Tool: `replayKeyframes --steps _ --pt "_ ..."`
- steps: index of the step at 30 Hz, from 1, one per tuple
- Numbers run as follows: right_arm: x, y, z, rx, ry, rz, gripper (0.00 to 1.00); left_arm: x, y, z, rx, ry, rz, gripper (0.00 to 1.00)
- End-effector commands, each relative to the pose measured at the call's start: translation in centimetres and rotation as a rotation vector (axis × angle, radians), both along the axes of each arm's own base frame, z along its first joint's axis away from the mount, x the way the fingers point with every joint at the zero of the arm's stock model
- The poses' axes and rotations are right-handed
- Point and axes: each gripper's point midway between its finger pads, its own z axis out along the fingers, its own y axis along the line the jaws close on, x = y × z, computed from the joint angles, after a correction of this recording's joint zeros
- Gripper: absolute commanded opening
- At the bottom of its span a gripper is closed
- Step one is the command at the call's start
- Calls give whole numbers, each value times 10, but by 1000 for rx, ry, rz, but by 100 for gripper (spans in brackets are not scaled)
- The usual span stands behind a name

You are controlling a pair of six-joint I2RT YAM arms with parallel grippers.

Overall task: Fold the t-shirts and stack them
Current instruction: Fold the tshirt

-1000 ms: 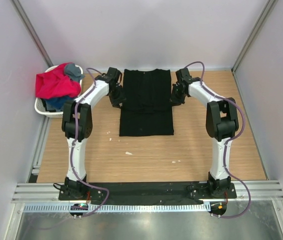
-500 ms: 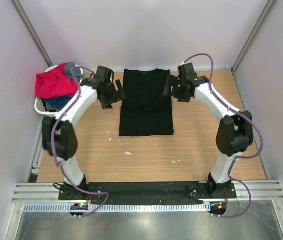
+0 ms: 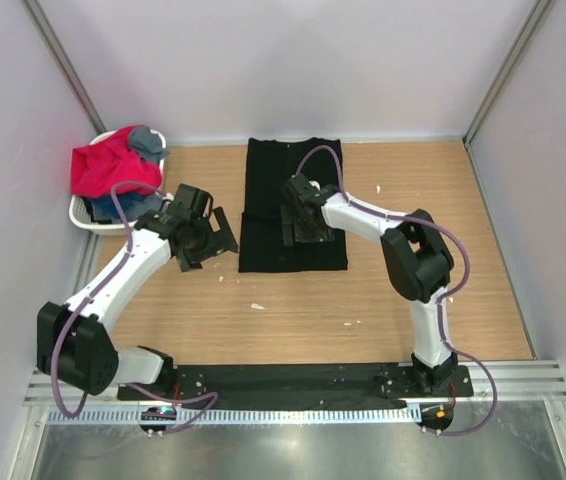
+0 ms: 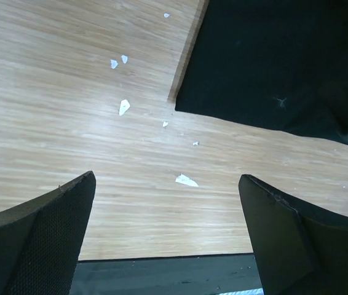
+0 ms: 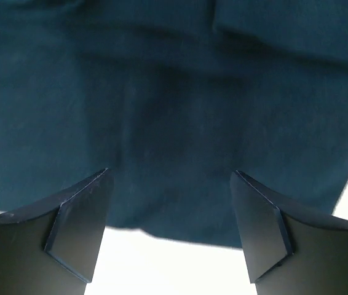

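A black t-shirt [image 3: 293, 190] lies flat on the wooden table as a long folded strip. My left gripper [image 3: 213, 240] hangs open over bare wood just left of the shirt's near left corner. In the left wrist view that corner [image 4: 266, 61] shows at the top right with a tiny light starburst print [image 4: 280, 102], and the left gripper [image 4: 168, 203] holds nothing. My right gripper [image 3: 298, 222] is open above the shirt's middle. In the right wrist view the cloth [image 5: 162, 92] fills the frame beyond the empty right gripper [image 5: 171, 203]. Red-pink [image 3: 111, 165], grey [image 3: 148, 140] and blue [image 3: 128, 205] t-shirts are piled at the far left.
The white laundry basket [image 3: 85, 220] holding the coloured shirts stands at the far left by the wall. Small white flecks [image 4: 123, 107] lie on the wood near the shirt's corner. Walls close in the table on three sides.
Both grippers let go at the shirt's far sides and opened. The left arm swung back to the near left of the shirt. The right arm moved in over the shirt's middle.
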Motion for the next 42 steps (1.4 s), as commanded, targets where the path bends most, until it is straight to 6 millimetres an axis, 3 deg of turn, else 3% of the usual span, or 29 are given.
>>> replayKeyframes --steps 1,2,3,5,8,12,15,16,19,20,23,25,28,29,30,31,32,33,34,35,36,37,38,40,41,42 --pt "34 10 19 -20 -104 -11 82 -5 15 24 31 -84 31 100" --pt "36 10 7 -45 -85 -5 82 -9 19 24 42 -75 32 100" --pt "46 15 13 -37 -104 -4 82 -13 21 25 48 -75 30 100" --pt "51 17 2 -65 -90 12 81 -20 28 23 77 -56 31 100" --pt "72 24 18 -72 -142 5 80 -27 34 22 98 -45 32 100" --pt "93 27 9 -96 -166 -5 80 -32 35 18 94 -40 31 100" --pt "114 18 10 -114 -191 -39 80 -32 36 16 95 -32 27 100" --pt "118 15 1 -126 -184 -48 80 -32 37 16 98 -26 27 100" --pt "147 6 9 -104 -226 -93 80 -30 37 16 100 -24 16 100" --pt "161 7 24 -74 -263 -105 80 -29 37 16 95 -26 12 100" --pt "186 4 40 -3 -307 -101 83 -23 34 15 94 -36 -3 100" --pt "202 1 64 41 -359 -93 86 -14 29 19 77 -64 -24 100" --pt "210 -11 113 92 -428 -118 93 6 15 31 27 -125 -56 100" --pt "208 -17 121 100 -430 -131 99 12 10 35 10 -144 -67 100" --pt "202 -24 158 136 -477 -149 100 17 3 35 -17 -150 -83 100" --pt "198 -31 168 153 -478 -171 100 28 -3 41 -43 -186 -78 100" --pt "185 -38 160 143 -441 -180 100 33 -6 42 -51 -193 -75 100" --pt "172 -46 186 160 -467 -192 100 38 -9 33 -51 -173 -73 99" --pt "160 -50 189 160 -458 -194 100 42 -15 33 -75 -170 -86 98" --pt "140 -57 159 129 -379 -201 100 47 -19 32 -87 -161 -85 93" --pt "127 -63 152 116 -355 -209 100 48 -23 27 -100 -140 -89 91" --pt "111 -70 168 134 -373 -222 100 50 -26 15 -104 -102 -92 88" --pt "89 -79 131 101 -287 -238 100 49 -32 10 -132 -77 -96 81" --pt "67 -84 132 138 -287 -252 100 50 -37 -4 -146 -43 -101 75" --pt "45 -91 100 117 -215 -258 100 48 -40 -7 -162 -32 -107 74" --pt "34 -89 92 146 -188 -263 100 46 -41 -14 -165 -17 -104 73"
